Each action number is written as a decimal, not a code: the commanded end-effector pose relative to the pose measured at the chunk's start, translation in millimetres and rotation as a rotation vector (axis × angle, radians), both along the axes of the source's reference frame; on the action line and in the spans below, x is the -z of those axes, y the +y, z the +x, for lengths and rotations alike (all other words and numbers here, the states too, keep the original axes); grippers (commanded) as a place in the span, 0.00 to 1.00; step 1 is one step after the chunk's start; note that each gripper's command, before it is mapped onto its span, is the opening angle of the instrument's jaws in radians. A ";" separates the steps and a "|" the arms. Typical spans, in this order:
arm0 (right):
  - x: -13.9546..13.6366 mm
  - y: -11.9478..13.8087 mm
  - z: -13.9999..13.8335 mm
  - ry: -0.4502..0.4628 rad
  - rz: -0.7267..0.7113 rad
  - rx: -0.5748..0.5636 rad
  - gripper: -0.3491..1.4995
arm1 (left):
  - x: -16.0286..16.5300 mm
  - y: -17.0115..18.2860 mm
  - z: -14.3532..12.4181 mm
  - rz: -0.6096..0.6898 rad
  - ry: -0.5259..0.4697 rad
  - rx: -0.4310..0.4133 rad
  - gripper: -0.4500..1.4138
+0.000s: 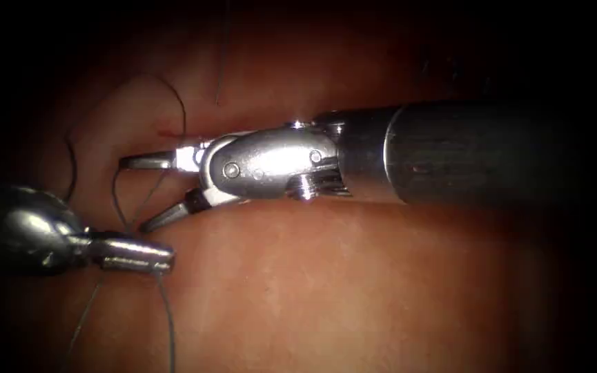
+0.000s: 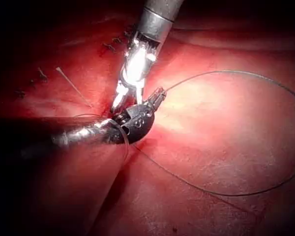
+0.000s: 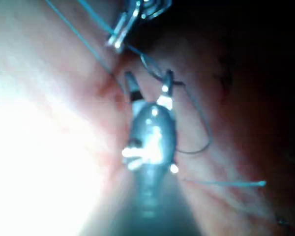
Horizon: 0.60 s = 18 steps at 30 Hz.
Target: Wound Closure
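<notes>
My right tool [image 1: 132, 195] reaches in from the right over the tissue [image 1: 353, 276] with its jaws open and nothing gripped. A strand of thread [image 1: 148, 199] crosses the gap between them. My left tool [image 1: 139, 254] lies low at the left, just below the right tool's lower jaw, shut on the thread, which trails down from its tip. In the left wrist view the left tool [image 2: 157, 97] holds the thread [image 2: 236, 73], which sweeps out in a wide loop. In the right wrist view the right tool [image 3: 148, 81] is open, with the left tool [image 3: 117, 39] beyond it.
A slack loop of thread [image 1: 177, 100] arcs over the tissue above the right tool's jaws. A small red mark [image 1: 168, 131] sits beside the upper jaw. Dark stitches [image 2: 108, 46] and a cut thread end [image 2: 71, 84] lie beyond the tools. Another cut end [image 3: 238, 183] lies loose.
</notes>
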<state>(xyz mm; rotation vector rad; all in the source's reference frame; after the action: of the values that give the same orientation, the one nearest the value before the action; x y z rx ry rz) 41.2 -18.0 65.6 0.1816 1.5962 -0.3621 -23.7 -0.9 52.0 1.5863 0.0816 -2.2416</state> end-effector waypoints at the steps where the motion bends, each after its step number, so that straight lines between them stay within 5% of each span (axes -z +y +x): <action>1: -0.2 0.2 1.1 0.009 -0.009 0.005 0.56 | -0.6 0.3 -0.5 -0.001 -0.002 0.001 0.00; 15: 0.9 0.1 3.6 0.068 -0.070 0.006 0.51 | -0.7 0.2 -0.6 -0.002 -0.001 0.002 0.00; 18: 1.1 0.2 3.9 0.088 -0.070 0.010 0.36 | -0.7 0.2 -0.6 -0.002 -0.001 0.002 0.00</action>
<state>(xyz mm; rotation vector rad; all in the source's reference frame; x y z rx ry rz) 44.3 -18.2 64.2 0.1279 1.6691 -0.4371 -23.8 -1.0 52.0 1.5866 0.0801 -2.2441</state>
